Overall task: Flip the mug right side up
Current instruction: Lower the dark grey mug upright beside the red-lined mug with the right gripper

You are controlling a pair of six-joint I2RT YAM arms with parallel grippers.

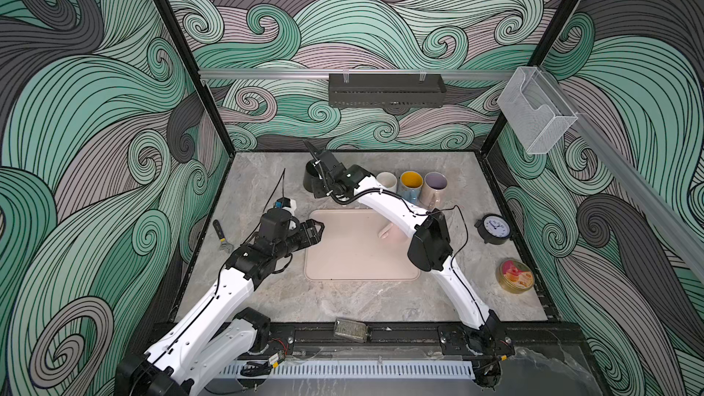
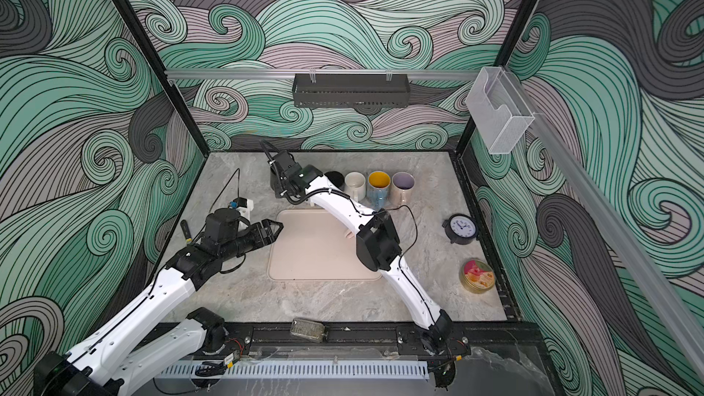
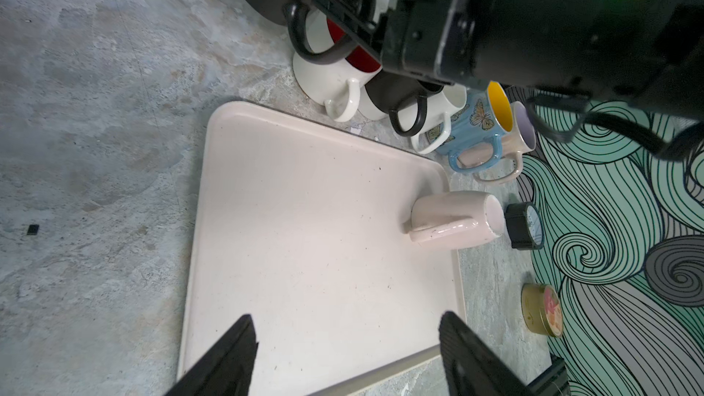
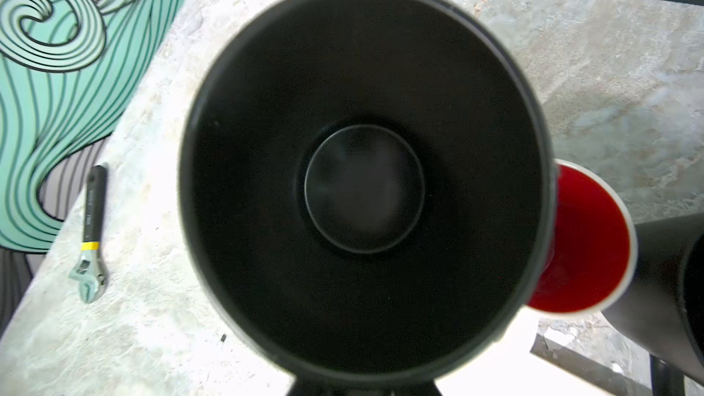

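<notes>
Right gripper (image 4: 365, 388) clamped shut on handle of black mug (image 4: 365, 188), mouth-up near back edge of table (image 1: 266, 299). Left gripper (image 3: 346, 318) wide open, empty, over left edge of tray (image 3: 304, 222).

Teal-grey swirl-pattern walls (image 1: 76, 108); grey marble tabletop (image 1: 324, 302); black corner posts (image 1: 173, 32).

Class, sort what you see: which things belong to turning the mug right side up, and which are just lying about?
Job: black mug, held upright by the right gripper; pink mug lying sideways on the tray.
Lying about: wrench, clock, tin, row of upright mugs.
</notes>
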